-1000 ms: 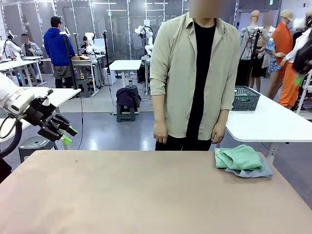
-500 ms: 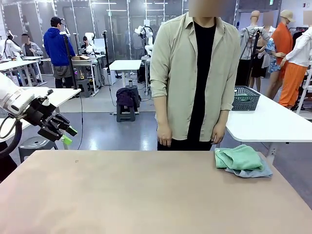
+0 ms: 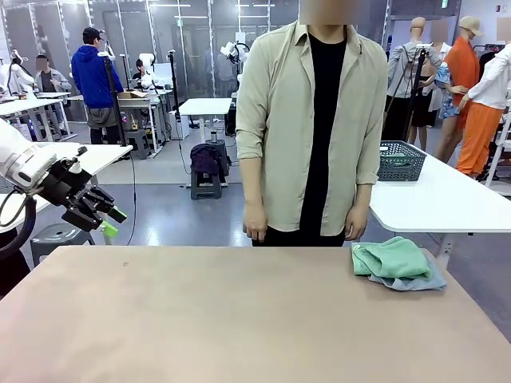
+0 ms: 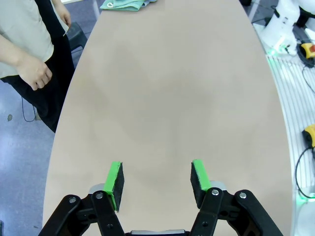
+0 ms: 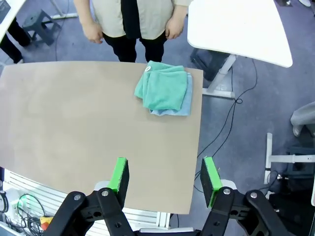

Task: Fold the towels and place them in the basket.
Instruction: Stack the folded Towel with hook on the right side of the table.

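A person (image 3: 311,120) in a beige overshirt and black top stands at the far edge of a tan table (image 3: 239,319), hands hanging at the sides, facing two robot arms. The towels (image 3: 397,263) lie in a loose stack at the table's far right corner, a mint green one bunched on top of a blue-grey one whose edge shows beneath; seen from above by the right wrist camera, the stack (image 5: 165,88) sits just inside the table's edge, in front of the person's hand. The basket (image 3: 402,160), dark wire mesh, stands on a separate white table (image 3: 447,203) behind and to the right, well apart from the towels. The left gripper (image 3: 108,221) hovers off the table's left side, raised above the surface, its green-padded fingers spread and holding nothing; its own camera shows the left gripper (image 4: 156,181) with a clear gap between the pads and bare tabletop beyond, the towels (image 4: 123,4) at the far end. The right gripper (image 5: 165,179) hangs high above the table's near right edge, jaws likewise spread apart and empty, looking down on the towels and the person's hands.
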Motion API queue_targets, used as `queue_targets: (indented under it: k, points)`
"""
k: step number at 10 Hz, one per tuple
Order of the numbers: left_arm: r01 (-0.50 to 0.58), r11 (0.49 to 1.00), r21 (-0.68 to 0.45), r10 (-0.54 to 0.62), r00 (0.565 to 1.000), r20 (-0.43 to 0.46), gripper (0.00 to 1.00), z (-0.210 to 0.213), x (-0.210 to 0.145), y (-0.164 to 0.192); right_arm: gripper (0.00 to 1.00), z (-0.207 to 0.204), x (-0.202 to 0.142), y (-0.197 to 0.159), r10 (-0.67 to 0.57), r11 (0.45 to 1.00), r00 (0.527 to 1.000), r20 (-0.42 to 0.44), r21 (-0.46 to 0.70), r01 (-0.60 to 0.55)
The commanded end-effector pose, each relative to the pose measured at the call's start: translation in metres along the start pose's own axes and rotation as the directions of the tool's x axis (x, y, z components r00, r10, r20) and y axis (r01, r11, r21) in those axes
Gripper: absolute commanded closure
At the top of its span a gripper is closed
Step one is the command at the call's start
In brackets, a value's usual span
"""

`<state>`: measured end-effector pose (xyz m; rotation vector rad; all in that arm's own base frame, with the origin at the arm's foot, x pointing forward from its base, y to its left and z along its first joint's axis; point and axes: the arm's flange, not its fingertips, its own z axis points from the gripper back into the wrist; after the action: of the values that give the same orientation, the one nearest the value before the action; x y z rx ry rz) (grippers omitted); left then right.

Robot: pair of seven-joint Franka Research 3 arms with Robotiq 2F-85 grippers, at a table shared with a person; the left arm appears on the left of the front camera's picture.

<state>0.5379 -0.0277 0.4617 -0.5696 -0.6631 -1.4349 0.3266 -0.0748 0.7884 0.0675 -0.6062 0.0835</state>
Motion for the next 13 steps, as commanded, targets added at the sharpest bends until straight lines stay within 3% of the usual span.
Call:
queue_targets:
  k: [1,13]
  points:
    - [0.002,1.000,0.002,-0.002,1.000,0.002,0.30,0.0020,0.0011,-0.0021,0.27,0.0015,-0.0009,-0.0016,-0.005,1.000,1.000,-0.002,-0.009,0.005]
    - [0.002,1.000,0.002,-0.002,1.000,0.002,0.30,0.0020,0.0011,-0.0021,0.27,0.0015,-0.0009,-0.0016,-0.005,1.000,1.000,-0.002,-0.009,0.005]
